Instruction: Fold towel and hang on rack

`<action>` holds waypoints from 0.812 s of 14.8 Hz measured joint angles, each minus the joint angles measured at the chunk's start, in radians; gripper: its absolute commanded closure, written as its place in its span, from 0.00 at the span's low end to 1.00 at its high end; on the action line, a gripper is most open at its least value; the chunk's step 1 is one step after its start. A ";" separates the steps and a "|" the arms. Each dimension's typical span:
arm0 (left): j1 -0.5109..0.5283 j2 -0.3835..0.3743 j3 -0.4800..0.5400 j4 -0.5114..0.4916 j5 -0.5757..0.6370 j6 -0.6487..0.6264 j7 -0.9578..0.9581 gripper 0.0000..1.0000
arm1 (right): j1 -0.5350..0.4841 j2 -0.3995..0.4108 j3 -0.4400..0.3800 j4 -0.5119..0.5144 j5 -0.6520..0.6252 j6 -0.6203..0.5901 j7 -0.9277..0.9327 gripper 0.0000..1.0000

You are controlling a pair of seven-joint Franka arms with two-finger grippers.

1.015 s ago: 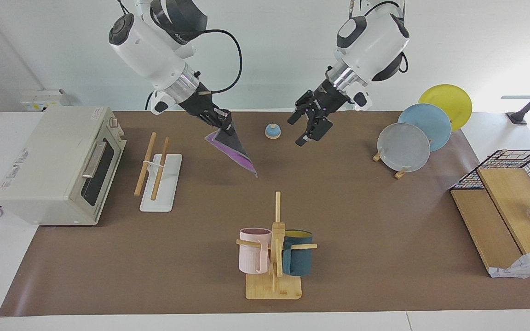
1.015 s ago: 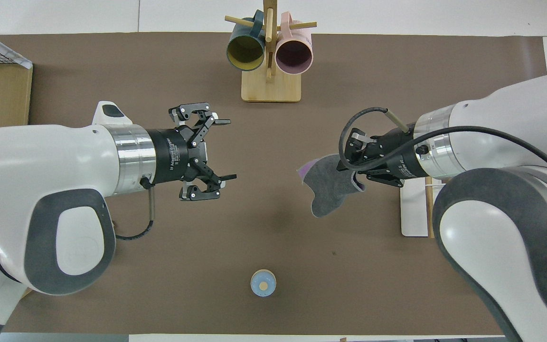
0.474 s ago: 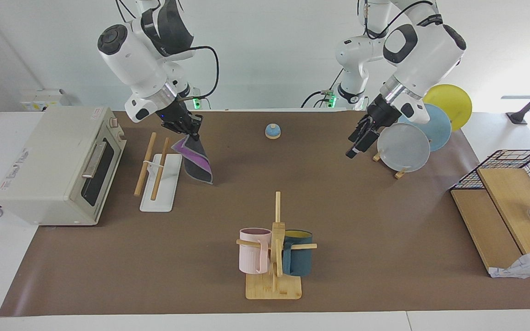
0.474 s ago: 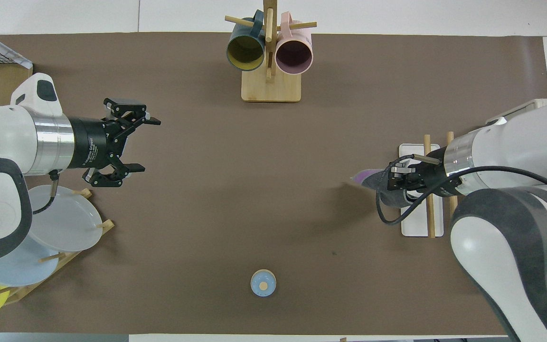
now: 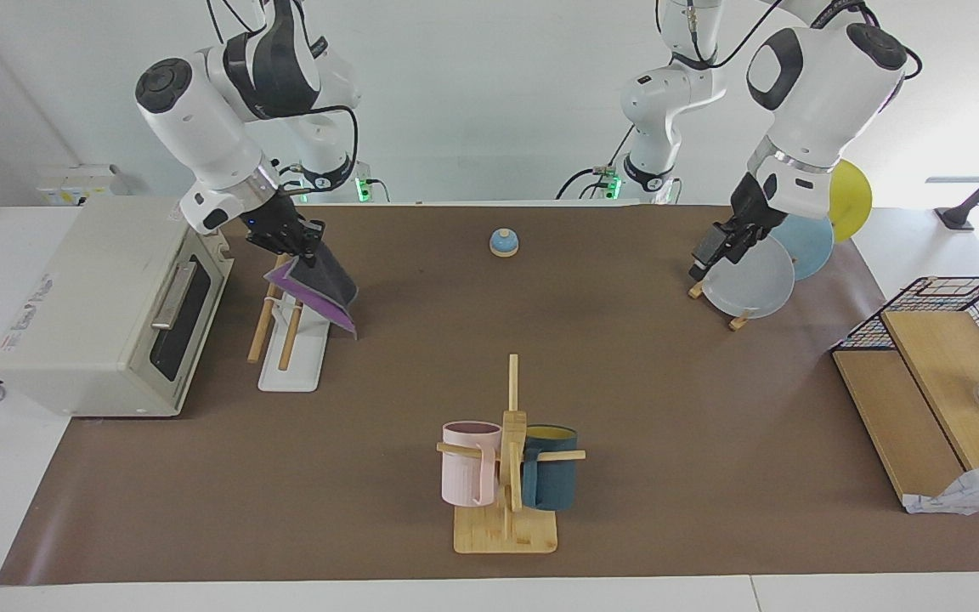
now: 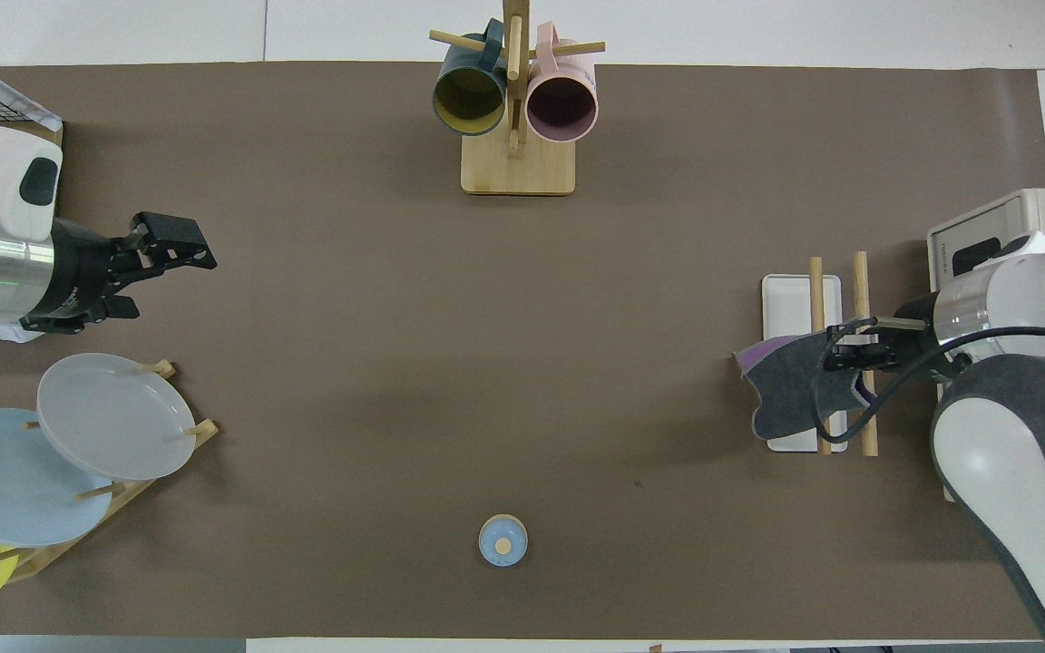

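Towel hangs folded from the right gripper, which is clamped on its upper edge, over the rack; purple face and dark grey face both show, and the lower part drapes across the rods' robot-side end. Whether cloth touches the rods: cannot tell. Left gripper waits beside the grey plate, fingers open.
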 measured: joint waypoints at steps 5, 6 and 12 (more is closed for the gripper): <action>-0.018 0.064 0.022 0.164 0.161 -0.181 0.253 0.00 | -0.040 -0.002 -0.001 -0.004 -0.050 0.000 -0.107 1.00; -0.084 0.076 0.095 0.201 0.165 -0.225 0.292 0.00 | -0.050 -0.002 -0.001 -0.004 -0.065 0.000 -0.137 1.00; -0.383 0.105 0.394 0.284 0.168 -0.341 0.418 0.00 | -0.114 -0.002 -0.002 -0.005 -0.100 0.000 -0.252 1.00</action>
